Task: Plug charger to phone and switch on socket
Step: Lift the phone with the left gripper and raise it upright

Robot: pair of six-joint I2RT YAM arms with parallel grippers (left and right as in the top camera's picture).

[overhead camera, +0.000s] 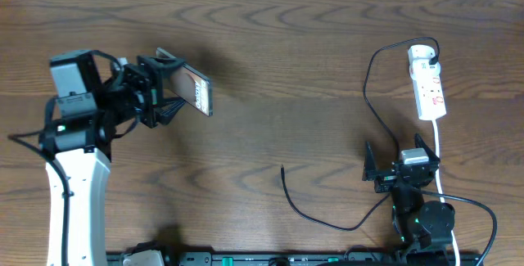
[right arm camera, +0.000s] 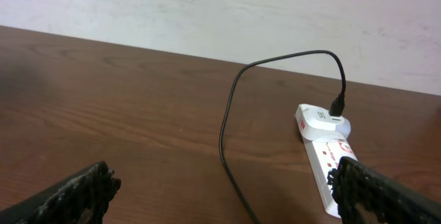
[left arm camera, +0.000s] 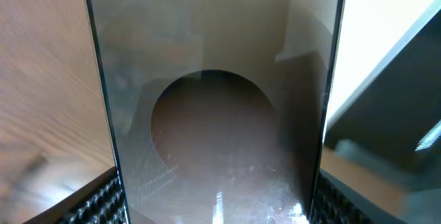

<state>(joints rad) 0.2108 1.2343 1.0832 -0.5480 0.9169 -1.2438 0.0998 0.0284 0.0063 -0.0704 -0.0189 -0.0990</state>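
My left gripper (overhead camera: 168,94) is shut on the phone (overhead camera: 195,88), holding it lifted and tilted at the left of the table. In the left wrist view the phone's glossy brownish face (left arm camera: 213,114) fills the frame, with a ridged pad (left arm camera: 96,203) against each long edge. The white socket (overhead camera: 430,86) lies at the far right, and its end shows in the right wrist view (right arm camera: 324,158). The charger's thin black cable (overhead camera: 368,94) loops from the socket's top end down the table, and its free tip (overhead camera: 283,169) lies at mid-table. My right gripper (overhead camera: 399,158) stands open just below the socket, nothing between its fingers (right arm camera: 76,196).
The socket's white cord (overhead camera: 439,164) runs down past the right arm toward the front edge. Thick black robot cables (overhead camera: 483,213) curl at the front right. A pale wall (right arm camera: 207,10) rises behind the table's far edge.
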